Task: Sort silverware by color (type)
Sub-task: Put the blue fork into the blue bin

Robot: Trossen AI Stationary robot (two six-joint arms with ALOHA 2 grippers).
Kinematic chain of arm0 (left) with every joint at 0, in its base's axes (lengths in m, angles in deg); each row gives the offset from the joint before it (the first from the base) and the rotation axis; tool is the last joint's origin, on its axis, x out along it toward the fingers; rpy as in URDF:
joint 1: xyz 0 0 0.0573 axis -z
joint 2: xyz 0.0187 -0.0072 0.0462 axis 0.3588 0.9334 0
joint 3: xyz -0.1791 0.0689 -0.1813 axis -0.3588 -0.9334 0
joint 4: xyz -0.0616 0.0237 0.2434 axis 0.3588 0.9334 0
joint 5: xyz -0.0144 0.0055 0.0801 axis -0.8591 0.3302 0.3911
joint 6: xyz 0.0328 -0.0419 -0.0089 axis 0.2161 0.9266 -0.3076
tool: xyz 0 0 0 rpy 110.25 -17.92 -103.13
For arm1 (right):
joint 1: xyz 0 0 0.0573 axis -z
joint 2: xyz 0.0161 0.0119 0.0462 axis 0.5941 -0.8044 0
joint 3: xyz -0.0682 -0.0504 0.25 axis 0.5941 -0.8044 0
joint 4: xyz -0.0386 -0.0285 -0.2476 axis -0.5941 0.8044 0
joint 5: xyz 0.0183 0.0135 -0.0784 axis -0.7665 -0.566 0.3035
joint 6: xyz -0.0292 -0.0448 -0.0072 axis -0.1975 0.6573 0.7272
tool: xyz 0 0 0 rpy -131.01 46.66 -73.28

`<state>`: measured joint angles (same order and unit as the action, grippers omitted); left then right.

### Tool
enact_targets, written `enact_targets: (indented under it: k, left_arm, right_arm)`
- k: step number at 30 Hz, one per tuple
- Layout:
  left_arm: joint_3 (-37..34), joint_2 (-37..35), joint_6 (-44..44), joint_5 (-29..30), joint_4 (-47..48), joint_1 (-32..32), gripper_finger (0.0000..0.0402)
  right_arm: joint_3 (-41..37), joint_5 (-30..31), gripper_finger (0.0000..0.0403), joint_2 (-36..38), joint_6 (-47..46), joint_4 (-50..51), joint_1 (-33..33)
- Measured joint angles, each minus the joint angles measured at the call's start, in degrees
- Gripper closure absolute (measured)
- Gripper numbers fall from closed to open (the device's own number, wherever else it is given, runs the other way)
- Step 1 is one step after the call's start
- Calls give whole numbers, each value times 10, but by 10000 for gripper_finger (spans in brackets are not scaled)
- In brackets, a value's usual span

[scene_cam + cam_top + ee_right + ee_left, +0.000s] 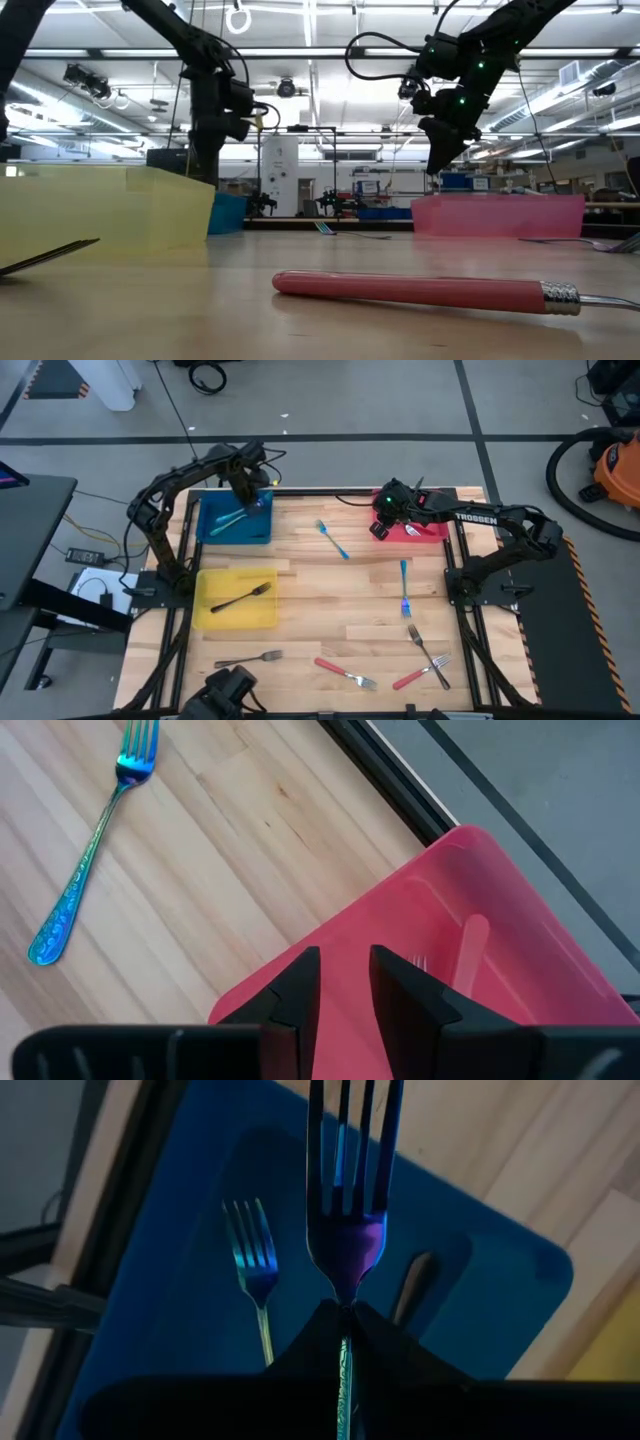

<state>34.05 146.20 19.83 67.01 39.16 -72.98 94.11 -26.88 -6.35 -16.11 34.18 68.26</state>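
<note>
Silverware: small forks, some with metal tines and thin red or black handles, others blue-teal all over; most lie loose on the pale wooden table [350, 585], a few already in trays.

Left gripper [345, 1312]: above the flat blue plastic tray [212, 510], fingers pressed together on the neck of an iridescent blue fork [347, 1190], tines pointing away past the fingertips. My guess is it hangs there ready to be dropped with its own colour.

Below those fingers: a second blue fork [252, 1260] lies flat in the blue tray, just beside the held one's line, with a handle end showing on the other side.

Right gripper [345, 982]: over the near edge of the flat pink-red plastic tray [520, 920], fingers spread with a clear gap and nothing between them.

Beyond the right fingertips: a red-handled fork [468, 952] rests inside the red tray, apart from the fingers, so that colour looks started.

Off to the side of the right fingers: a teal fork [92, 845] lies on bare wood, well apart.

Yellow tray [215, 612]: holds one black-handled fork [240, 598], seemingly the spot for dark handles.

Unsorted: another teal fork [404, 588], two red-handled forks [345, 674], and dark ones near the table's front edge.

Judgement: sorting looks under halfway done.
</note>
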Motion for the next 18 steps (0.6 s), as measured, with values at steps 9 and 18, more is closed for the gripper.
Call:
enact_targets:
  k: [9, 18]
  left_arm:
    - [0, 40, -1, -1, 6, 0, 388]
    - [0, 76, -2, 6, 3, 0, 388]
  right_arm:
    - [0, 0, 304, 0, 8, 0, 0]
    - [0, 0, 305, 0, 15, 0, 0]
